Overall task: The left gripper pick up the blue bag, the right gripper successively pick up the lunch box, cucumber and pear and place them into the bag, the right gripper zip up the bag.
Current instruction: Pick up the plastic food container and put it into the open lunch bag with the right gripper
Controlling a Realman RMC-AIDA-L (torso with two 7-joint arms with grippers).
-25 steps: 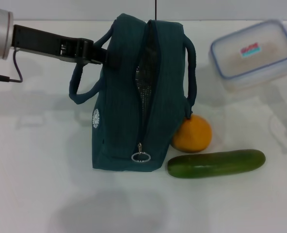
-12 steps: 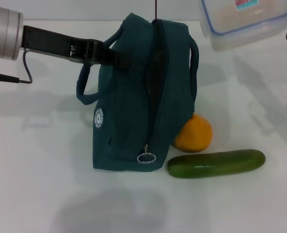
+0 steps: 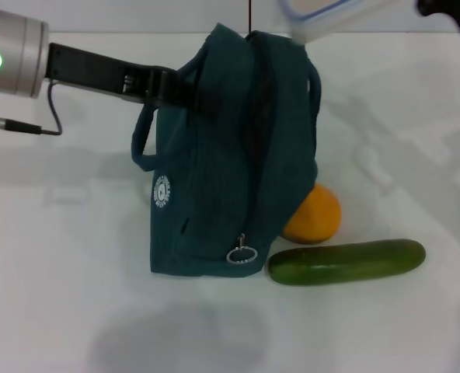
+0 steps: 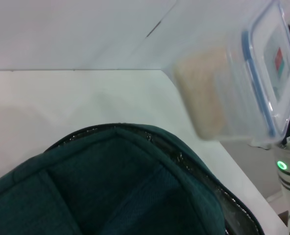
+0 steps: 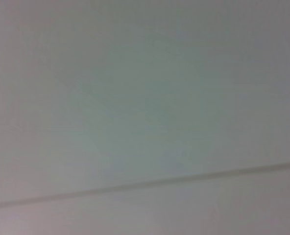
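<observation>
Teal-blue bag [image 3: 230, 163] stands upright at table centre, its left side's cloth clamped by the left gripper [image 3: 185, 92] reaching in from nine o'clock. Lunch box [image 3: 323, 14] hangs in the air at one o'clock above the bag's top; right gripper [image 3: 447, 9] at the upper right, grip cannot be told. Pear [image 3: 314, 214] touches the bag at four o'clock, cucumber [image 3: 346, 261] just in front of it.

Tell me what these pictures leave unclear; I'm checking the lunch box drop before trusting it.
- Right gripper: head view's top edge cuts it off; its grip on the lunch box is unseen.
- Lunch box: mostly out of the head view; blurred in the left wrist view.
- Blue bag interior: its own top hides it.
- Pear: partly behind the bag.
- Right wrist view: only blank surface.
- Left gripper: fingers buried in the bag's side cloth.
</observation>
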